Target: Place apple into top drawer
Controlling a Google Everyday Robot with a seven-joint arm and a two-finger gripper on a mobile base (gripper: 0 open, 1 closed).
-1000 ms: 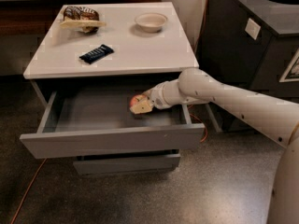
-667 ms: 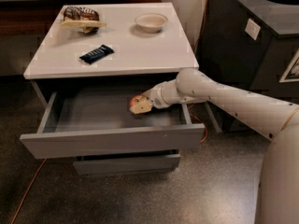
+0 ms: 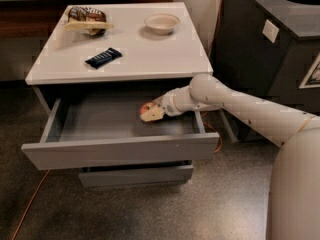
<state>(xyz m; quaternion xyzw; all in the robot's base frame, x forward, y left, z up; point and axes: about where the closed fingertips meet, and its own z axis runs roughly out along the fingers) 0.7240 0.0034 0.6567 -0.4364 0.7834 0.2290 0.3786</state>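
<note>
The top drawer (image 3: 115, 151) of the white-topped cabinet is pulled wide open and shows its shallow grey inside. My white arm reaches in from the right. My gripper (image 3: 151, 113) is inside the drawer, right of its middle and low over the floor. It is opening around the apple (image 3: 146, 107), which shows red with yellowish patches between the fingers. I cannot tell whether the apple touches the drawer floor.
On the cabinet top (image 3: 150, 54) lie a dark snack bar (image 3: 103, 57), a cream bowl (image 3: 161, 23) and a bag of snacks (image 3: 86, 19). One shorter drawer sits shut below. A dark bin unit (image 3: 270, 49) stands to the right. An orange cable (image 3: 30, 204) lies on the floor.
</note>
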